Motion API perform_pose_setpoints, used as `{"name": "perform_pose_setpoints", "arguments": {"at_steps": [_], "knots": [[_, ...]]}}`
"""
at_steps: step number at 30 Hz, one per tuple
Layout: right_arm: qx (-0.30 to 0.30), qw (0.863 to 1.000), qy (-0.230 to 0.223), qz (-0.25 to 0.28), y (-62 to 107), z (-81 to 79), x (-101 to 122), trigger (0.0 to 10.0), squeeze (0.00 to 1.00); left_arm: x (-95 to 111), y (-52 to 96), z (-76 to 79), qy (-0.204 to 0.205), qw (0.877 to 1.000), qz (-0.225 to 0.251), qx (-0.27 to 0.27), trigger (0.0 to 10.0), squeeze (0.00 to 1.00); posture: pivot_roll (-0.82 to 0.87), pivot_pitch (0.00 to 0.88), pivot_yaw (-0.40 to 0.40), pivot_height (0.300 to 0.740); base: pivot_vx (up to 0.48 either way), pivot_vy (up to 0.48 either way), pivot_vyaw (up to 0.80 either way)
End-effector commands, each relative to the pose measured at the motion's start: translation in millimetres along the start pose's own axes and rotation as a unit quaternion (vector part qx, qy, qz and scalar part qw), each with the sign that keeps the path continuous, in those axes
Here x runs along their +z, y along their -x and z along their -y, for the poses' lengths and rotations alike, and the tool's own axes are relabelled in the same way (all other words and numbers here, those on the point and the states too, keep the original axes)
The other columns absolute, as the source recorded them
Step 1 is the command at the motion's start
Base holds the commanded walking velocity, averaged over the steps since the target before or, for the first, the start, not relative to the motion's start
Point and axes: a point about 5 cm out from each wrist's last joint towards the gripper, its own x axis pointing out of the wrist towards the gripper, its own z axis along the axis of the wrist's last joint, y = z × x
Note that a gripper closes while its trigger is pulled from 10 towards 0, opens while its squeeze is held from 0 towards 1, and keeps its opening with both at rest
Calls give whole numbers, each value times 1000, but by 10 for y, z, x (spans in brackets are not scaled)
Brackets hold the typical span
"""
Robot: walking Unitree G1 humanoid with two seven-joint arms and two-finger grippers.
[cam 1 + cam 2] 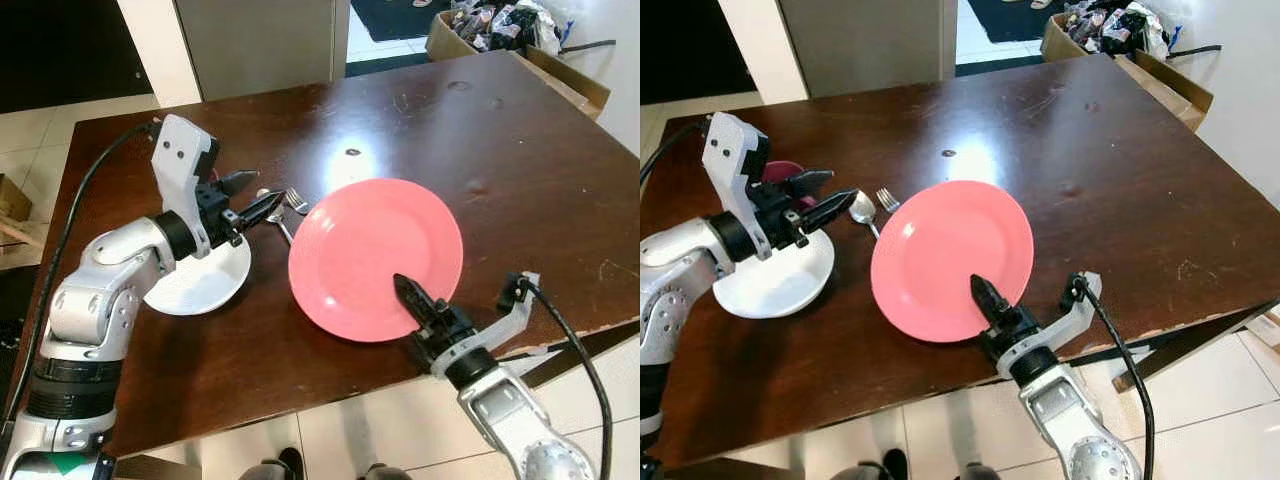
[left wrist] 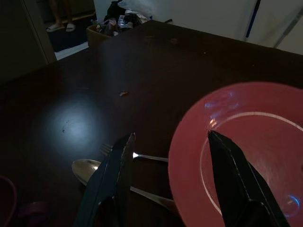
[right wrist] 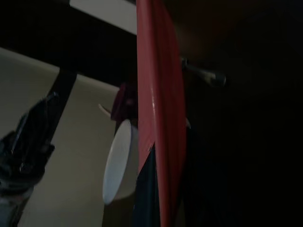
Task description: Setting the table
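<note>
Right tool (image 1: 415, 300) pinched shut on near rim of pink plate (image 1: 375, 255), which sits mid-desk (image 1: 500, 140), near edge apparently lifted — likely being slid into its place setting. Left tool (image 1: 255, 200) spread open, holding nothing, poised over spoon (image 1: 862, 210) and fork (image 1: 884, 199) just left of plate, probably to take cutlery next. White bowl (image 1: 200, 285) lies under left arm.

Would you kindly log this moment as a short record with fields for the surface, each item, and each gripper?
surface: dark wooden table
pink plate: near front edge, gripped at its near rim
white bowl: to the pink plate's left
spoon and fork: lying between the plate and the bowl
left gripper: open, above the cutlery
right gripper: shut on the pink plate's rim
</note>
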Motion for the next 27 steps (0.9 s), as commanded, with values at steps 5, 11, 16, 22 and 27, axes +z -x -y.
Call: {"name": "perform_pose_setpoints", "arguments": {"at_steps": [5, 11, 16, 22, 27], "knots": [[-10, 1000, -12, -3, 14, 2, -57, 10000, 1000, -18, 15, 22, 5, 1000, -3, -4, 10000, 0, -139, 86, 86, 740, 0, 0, 0], [-23, 1000, -3, 3, 26, 32, 8, 10000, 1000, -26, -1, 31, 8, 1000, -1, -5, 10000, 0, -151, 79, 84, 740, 0, 0, 0], [-64, 995, 82, 0, 59, 52, 159, 10000, 129, -55, -31, 69, 16, 1000, 1, -12, 10000, 0, -166, 72, 79, 740, 0, 0, 0], [-115, 981, 141, -63, 284, 29, 170, 10000, 0, -84, -61, 124, 22, 1000, 3, -22, 10000, 0, -191, 71, 58, 740, 0, 0, 0], [-136, 976, 149, -87, 441, 72, 140, 10000, 0, -106, -77, 144, 26, 999, 5, -23, 10000, 0, -199, 70, 51, 740, 0, 0, 0]]}}
